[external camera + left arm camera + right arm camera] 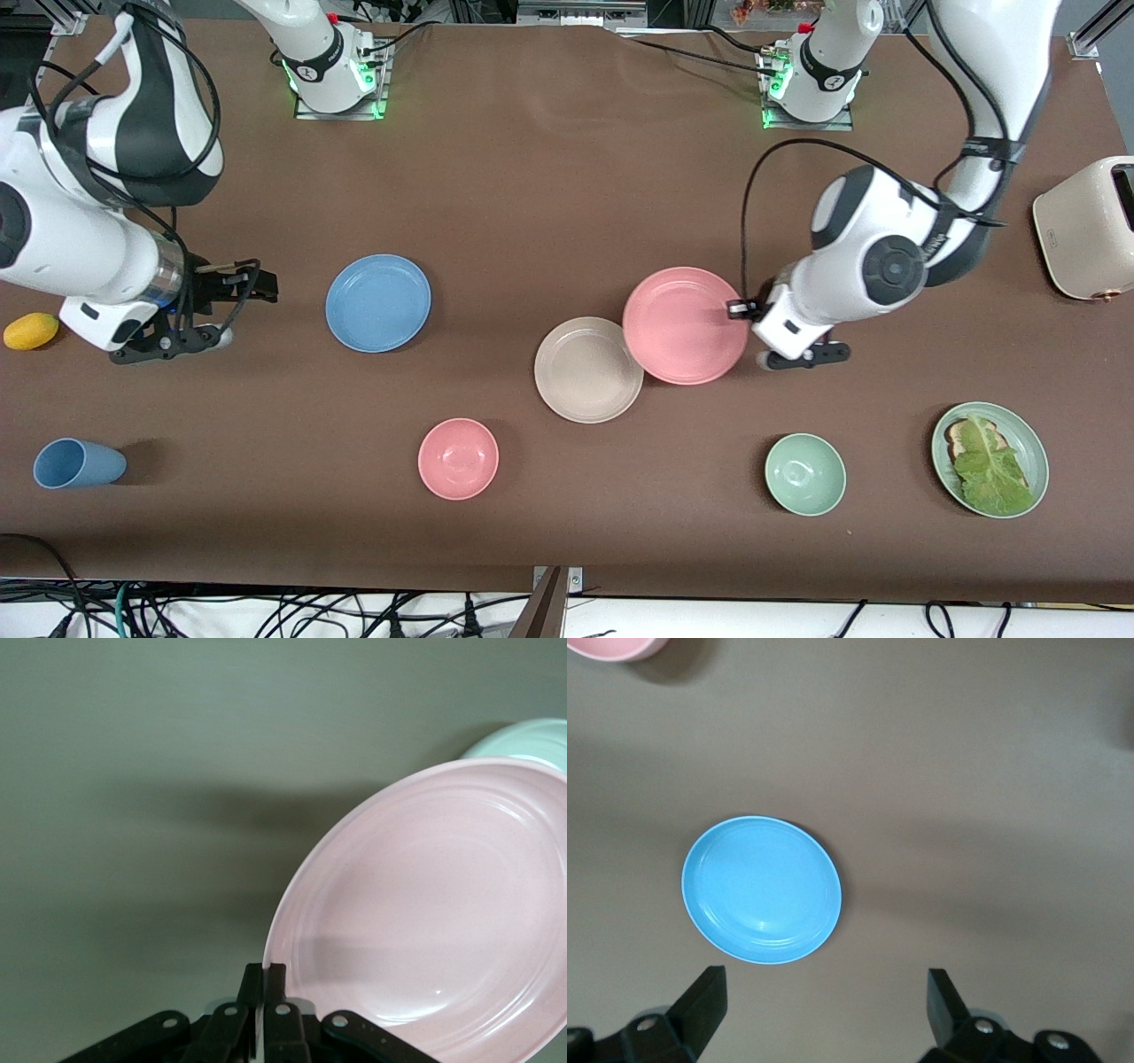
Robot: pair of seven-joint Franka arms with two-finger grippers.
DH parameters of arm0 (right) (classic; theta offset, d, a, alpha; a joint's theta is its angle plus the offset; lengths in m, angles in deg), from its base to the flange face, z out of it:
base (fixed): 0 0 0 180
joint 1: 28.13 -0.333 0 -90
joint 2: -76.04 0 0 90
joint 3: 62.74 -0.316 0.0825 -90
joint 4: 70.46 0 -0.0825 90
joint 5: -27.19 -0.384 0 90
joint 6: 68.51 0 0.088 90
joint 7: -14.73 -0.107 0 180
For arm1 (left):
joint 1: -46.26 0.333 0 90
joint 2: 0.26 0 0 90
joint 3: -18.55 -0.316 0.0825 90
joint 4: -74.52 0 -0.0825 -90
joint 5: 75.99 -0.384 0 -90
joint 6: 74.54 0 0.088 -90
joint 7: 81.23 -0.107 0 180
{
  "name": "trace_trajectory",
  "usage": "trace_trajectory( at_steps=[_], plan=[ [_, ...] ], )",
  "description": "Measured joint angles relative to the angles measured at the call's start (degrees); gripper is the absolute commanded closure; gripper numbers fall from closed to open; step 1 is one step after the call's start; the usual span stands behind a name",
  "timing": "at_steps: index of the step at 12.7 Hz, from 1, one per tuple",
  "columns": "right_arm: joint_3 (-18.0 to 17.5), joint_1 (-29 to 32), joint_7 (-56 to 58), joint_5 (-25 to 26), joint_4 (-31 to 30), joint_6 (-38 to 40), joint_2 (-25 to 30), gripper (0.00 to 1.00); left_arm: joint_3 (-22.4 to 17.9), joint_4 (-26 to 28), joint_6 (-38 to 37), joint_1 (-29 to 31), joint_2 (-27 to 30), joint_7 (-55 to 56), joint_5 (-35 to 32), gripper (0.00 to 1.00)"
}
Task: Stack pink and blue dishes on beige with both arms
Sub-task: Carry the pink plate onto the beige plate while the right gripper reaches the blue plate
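My left gripper is shut on the rim of the pink plate, at the side toward the left arm's end of the table. The pink plate is held up in the air, and in the front view its other edge overlaps the rim of the beige plate. The blue plate lies flat toward the right arm's end. My right gripper hangs open above bare table beside the blue plate, with nothing between its fingers.
A pink bowl, a green bowl and a green plate with bread and lettuce stand nearer the front camera. A blue cup lies on its side near a yellow fruit. A cream toaster stands at the left arm's end.
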Motion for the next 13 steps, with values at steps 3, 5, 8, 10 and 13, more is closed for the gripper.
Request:
trace_trajectory(
  at_steps=[3,5,8,10,13],
  plan=[
    [0.0,-0.12,-0.15,-0.01,-6.46,-7.54,-0.7,0.01,-0.26,-3.93,1.22,-5.51,-5.27,1.6,0.0,1.0],
    [0.11,-0.1,-0.34,0.0,-13.21,-15.17,-0.68,0.01,-1.15,-6.6,2.31,-8.41,-9.56,2.29,-1.16,1.0],
    [0.52,-0.02,-0.95,-0.07,-21.74,-23.6,-0.14,0.01,-2.0,-9.36,3.55,-10.21,-13.65,3.73,-2.63,1.0],
    [0.54,-0.02,-1.68,-0.1,-27.73,-29.96,0.89,0.01,-2.48,-10.46,4.84,-10.83,-14.61,4.26,-2.64,1.0],
    [0.54,-0.02,-2.12,-0.1,-37.37,-40.41,2.7,0.01,-3.5,-11.01,7.22,-11.97,-15.1,5.87,-2.64,1.0]
  ],
)
